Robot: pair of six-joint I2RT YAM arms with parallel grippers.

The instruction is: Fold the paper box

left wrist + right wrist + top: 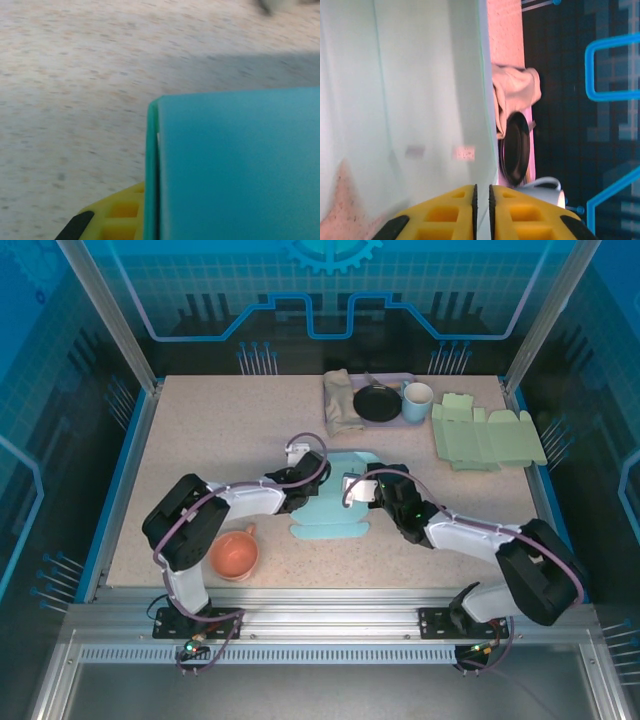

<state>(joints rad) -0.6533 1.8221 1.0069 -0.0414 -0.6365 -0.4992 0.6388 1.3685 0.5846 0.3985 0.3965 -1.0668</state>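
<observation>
The teal paper box [335, 512] lies partly folded in the middle of the table, one panel raised between the two arms. My left gripper [305, 490] is at its left side, shut on a teal panel [235, 165]; one yellow finger [120, 215] shows beside the panel's edge, the other is hidden behind it. My right gripper [352, 490] is at the box's right side. Its yellow pads [455, 215] stand a narrow gap apart, and the pale inner wall of the box [420, 100] shows broad behind them.
An orange cup [234, 554] stands near the left arm's base. At the back, a tray holds a beige cloth [342, 400], a black pan [378, 403] and a pale mug [417, 400]. Green flat box blanks [487, 435] lie at the back right.
</observation>
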